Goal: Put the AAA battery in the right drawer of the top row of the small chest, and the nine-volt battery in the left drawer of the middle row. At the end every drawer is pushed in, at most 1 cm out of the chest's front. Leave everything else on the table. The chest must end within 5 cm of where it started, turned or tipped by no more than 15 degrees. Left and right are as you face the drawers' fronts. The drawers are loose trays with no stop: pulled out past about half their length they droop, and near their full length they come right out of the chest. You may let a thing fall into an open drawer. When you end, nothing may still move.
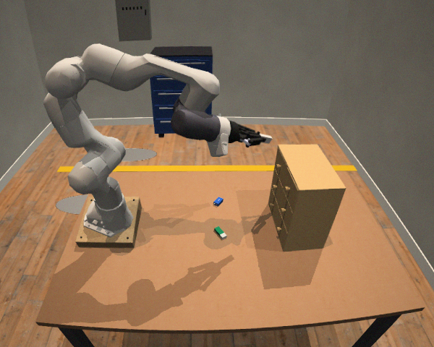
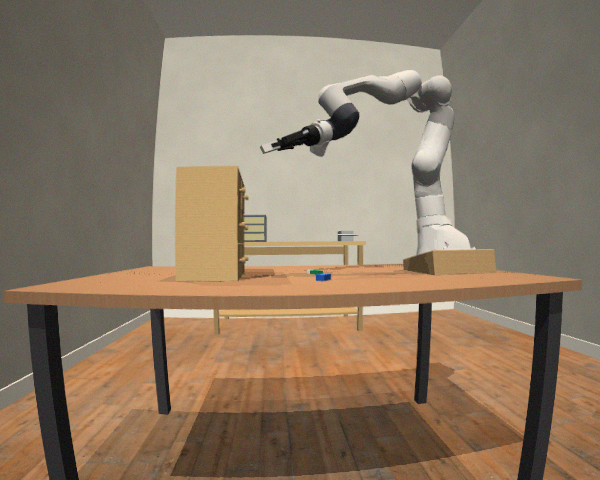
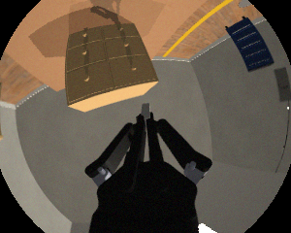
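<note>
While the Robotiq gripper is pressed together on nothing, the six-drawer chest is positioned below and ahead.

Pale wood-look chest, matt and faintly grained (brown tabletop smoother, equally dull).
</note>
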You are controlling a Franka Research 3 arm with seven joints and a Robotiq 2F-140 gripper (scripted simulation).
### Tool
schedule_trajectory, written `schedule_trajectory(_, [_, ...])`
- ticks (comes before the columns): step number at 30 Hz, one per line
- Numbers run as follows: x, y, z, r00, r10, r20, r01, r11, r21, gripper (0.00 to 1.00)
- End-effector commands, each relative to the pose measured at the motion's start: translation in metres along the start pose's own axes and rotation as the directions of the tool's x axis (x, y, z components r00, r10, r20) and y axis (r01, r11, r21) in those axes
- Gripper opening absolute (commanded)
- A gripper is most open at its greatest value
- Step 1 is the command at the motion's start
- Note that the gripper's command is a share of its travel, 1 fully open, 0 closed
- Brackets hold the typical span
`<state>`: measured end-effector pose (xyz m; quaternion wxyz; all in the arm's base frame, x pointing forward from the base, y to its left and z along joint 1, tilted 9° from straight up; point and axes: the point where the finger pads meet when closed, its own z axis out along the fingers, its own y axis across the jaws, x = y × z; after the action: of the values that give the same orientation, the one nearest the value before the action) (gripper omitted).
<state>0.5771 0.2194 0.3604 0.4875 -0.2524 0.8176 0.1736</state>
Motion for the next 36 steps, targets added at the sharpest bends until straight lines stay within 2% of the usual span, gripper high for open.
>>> schedule_trajectory(1, [-0.007, 0.014, 0.002, 0.999, 0.030, -0.014, -0.031, 0.998, -0.046, 0.00])
schedule_trajectory(26, [-0.007, 0.014, 0.002, 0.999, 0.030, -0.014, -0.031, 0.998, -0.046, 0.00])
schedule_trajectory(27, [-0.015, 0.032, 0.003, 0.998, 0.033, -0.048, -0.038, 0.994, -0.105, 0.00])
schedule_trajectory(36, [-0.015, 0.032, 0.003, 0.998, 0.033, -0.048, -0.038, 0.994, -0.105, 0.00])
